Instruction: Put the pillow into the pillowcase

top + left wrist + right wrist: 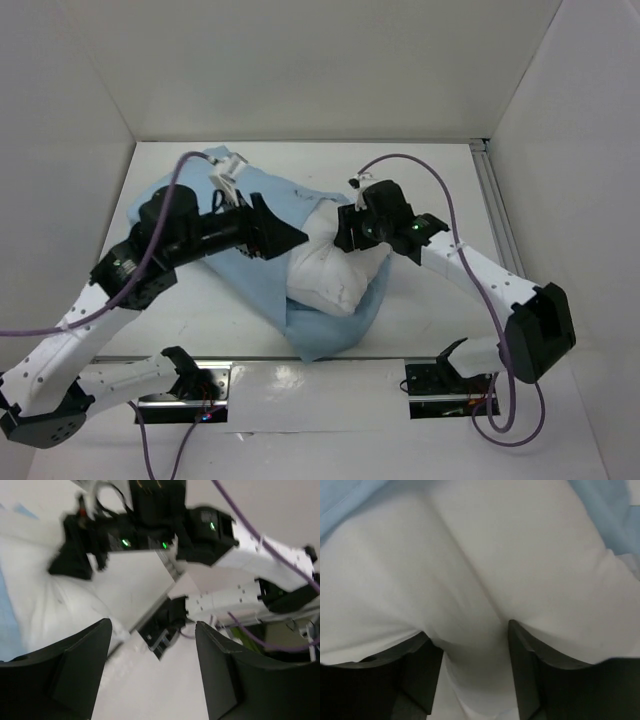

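Pillowcase is spread blue face up on the surface, from far L to near centre. L hand is held over it, just beside the L edge of the pillow. Its fingers are seen wide apart w/ nothing between. The pillow lies at centre, w/ blue cloth under it and along its R side. R hand is set on the pillow's far end, 2 fingers partly apart astride a ridge of white fabric. Whether that's gripped can't be told.

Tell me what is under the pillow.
The blue pillowcase lies under the pillow, showing past its near and right edges. What lies beneath its middle is covered.
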Available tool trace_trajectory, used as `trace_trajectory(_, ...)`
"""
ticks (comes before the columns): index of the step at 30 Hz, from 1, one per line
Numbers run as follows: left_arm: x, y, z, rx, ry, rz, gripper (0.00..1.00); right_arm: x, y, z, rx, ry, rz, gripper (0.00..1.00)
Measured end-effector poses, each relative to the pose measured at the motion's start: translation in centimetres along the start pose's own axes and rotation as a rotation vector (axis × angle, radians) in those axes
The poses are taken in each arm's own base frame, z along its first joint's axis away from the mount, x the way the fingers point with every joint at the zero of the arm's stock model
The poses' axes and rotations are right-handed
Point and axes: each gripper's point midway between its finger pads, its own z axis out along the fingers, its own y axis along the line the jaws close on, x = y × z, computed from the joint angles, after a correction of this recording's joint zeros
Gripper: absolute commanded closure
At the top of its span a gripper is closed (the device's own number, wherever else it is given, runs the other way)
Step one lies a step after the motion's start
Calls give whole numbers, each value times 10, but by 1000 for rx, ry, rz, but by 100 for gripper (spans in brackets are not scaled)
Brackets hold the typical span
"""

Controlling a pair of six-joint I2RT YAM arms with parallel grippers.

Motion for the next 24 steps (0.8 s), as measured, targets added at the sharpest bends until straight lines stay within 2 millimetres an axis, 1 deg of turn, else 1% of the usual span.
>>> trace_trajectory(2,-33,-9,-15,-45,-98,44,22,-17,1,-20,20,-53,-12,38)
trace_trajectory(3,-50,-7,-22,-88,-149,59,22,-24,1,-28,33,-77,-15,38)
trace_trajectory(4,-61,3,-27,-157,-184,60,19,-32,1,-37,48,-101,-16,35)
trace_trajectory(5,-81,11,-35,-228,-234,66,19,-38,0,-46,64,-121,-14,31)
trace_trajectory(6,-97,25,-41,-314,-277,58,17,-44,-1,-54,81,-145,-9,28)
trace_trajectory(7,-108,40,-44,-392,-300,51,17,-48,-3,-61,95,-162,-3,24)
trace_trajectory(8,-116,61,-45,-486,-311,43,15,-51,-5,-68,109,-172,12,21)
trace_trajectory(9,-121,85,-45,-581,-310,29,15,-52,-8,-74,126,-176,36,13)
trace_trajectory(10,-123,115,-46,-693,-299,8,13,-52,-11,-79,143,-175,63,10)
trace_trajectory(11,-121,138,-49,-777,-279,-2,13,-51,-14,-81,155,-169,88,8)
trace_trajectory(12,-115,166,-50,-864,-249,-26,11,-47,-17,-82,162,-157,118,7)
trace_trajectory(14,-98,222,-60,-1026,-183,-83,10,-34,-20,-80,168,-121,182,5)
trace_trajectory(15,-87,246,-68,-1094,-158,-116,10,-24,-20,-77,161,-100,215,5)
trace_trajectory(17,-65,280,-87,-1195,-113,-175,10,4,-18,-70,137,-36,285,3)
trace_trajectory(18,-53,294,-97,-1239,-91,-205,10,19,-17,-66,120,1,319,3)
trace_trajectory(19,-46,303,-104,-1266,-78,-226,10,33,-15,-62,105,34,350,3)
trace_trajectory(20,-37,312,-108,-1284,-59,-244,20,50,-12,-57,86,80,390,3)
trace_trajectory(21,-31,317,-108,-1284,-47,-257,28,59,-10,-53,70,103,417,4)
trace_trajectory(22,-25,322,-105,-1267,-35,-266,38,67,-6,-48,43,123,444,8)
trace_trajectory(23,-20,325,-101,-1252,-26,-277,57,74,-3,-44,26,141,465,14)
trace_trajectory(24,-16,328,-97,-1232,-12,-287,80,77,0,-40,7,157,482,25)
